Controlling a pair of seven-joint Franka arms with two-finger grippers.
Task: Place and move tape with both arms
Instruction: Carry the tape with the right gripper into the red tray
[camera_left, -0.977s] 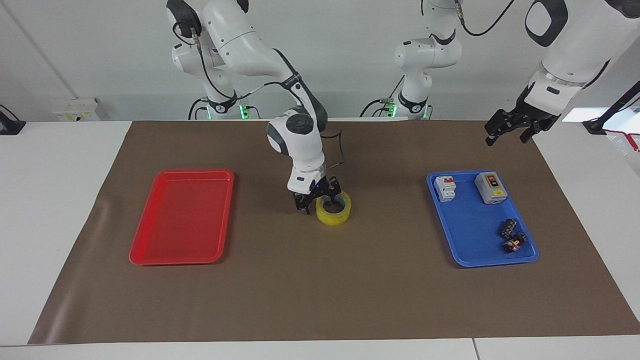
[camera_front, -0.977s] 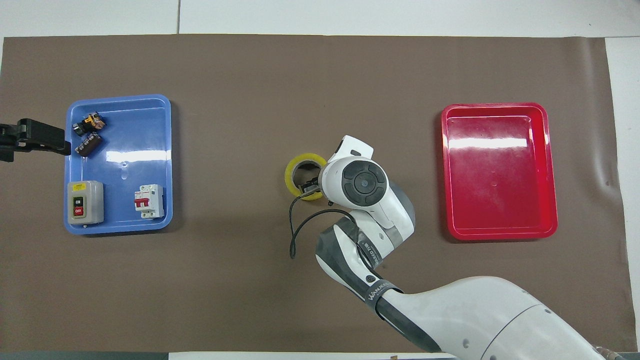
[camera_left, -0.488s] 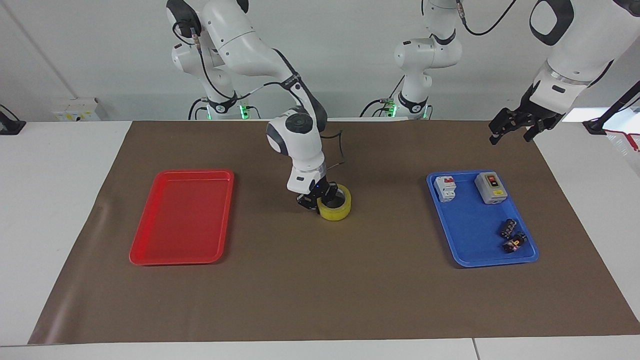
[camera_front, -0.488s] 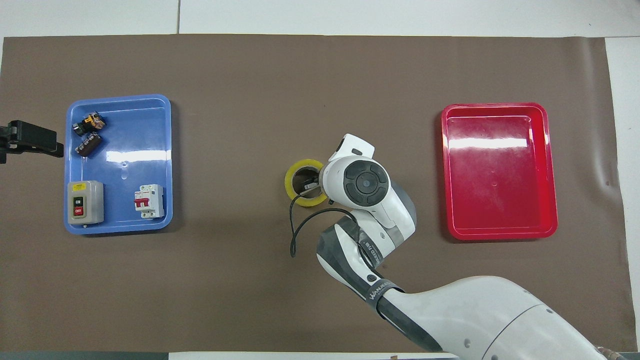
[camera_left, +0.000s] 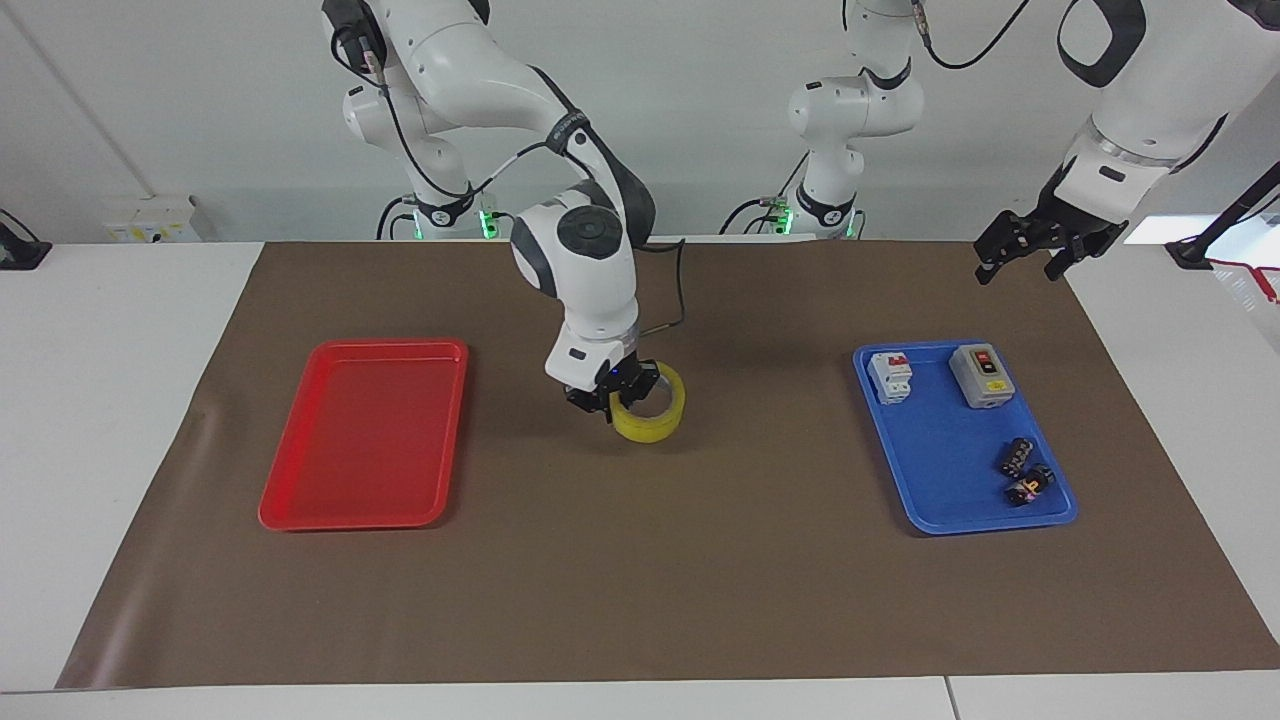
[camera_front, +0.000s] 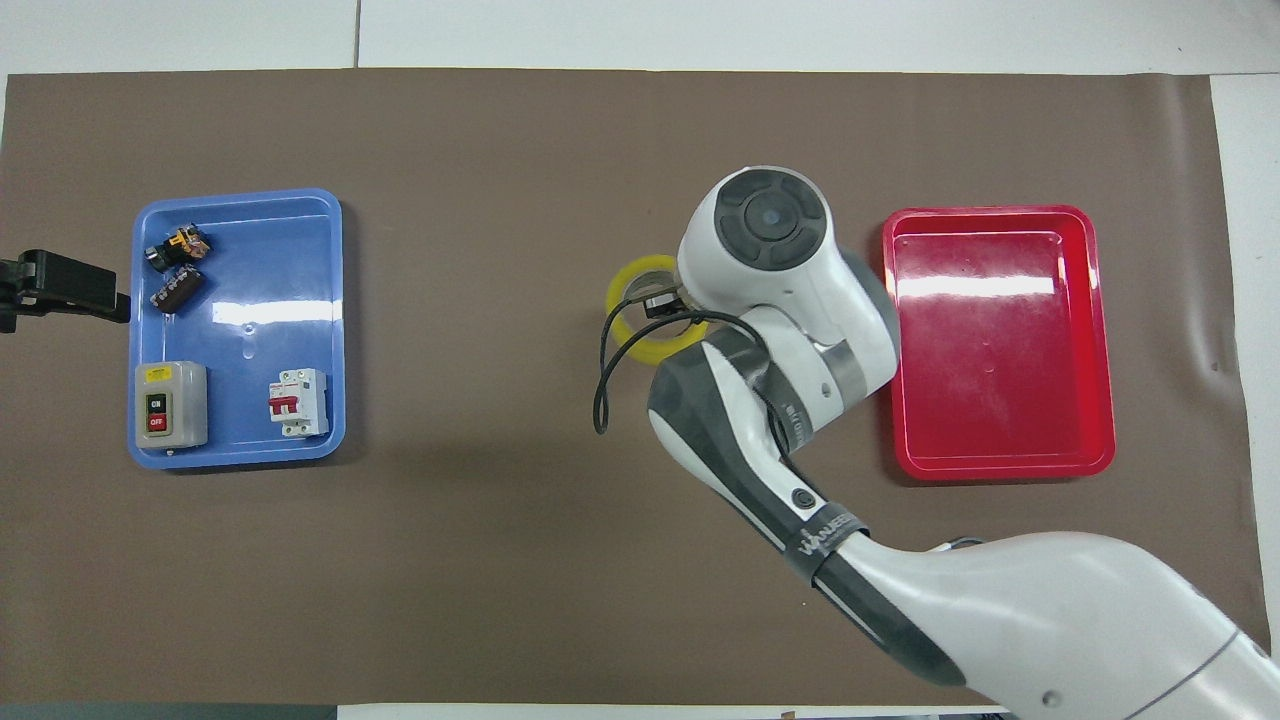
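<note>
Yellowish translucent tape roll (camera_left: 650, 404) hangs clamped by its wall in the right pincer (camera_left: 610, 390) over mid-table brown mat (camera_left: 640, 580), so carry it level toward the shallow red plastic tray (camera_left: 300, 500), while the left pincer (camera_left: 1030, 250) waits, spread wide

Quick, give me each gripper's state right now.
Left gripper: open, empty, raised over the table's edge by the blue tray.
Right gripper: shut on the tape.
</note>
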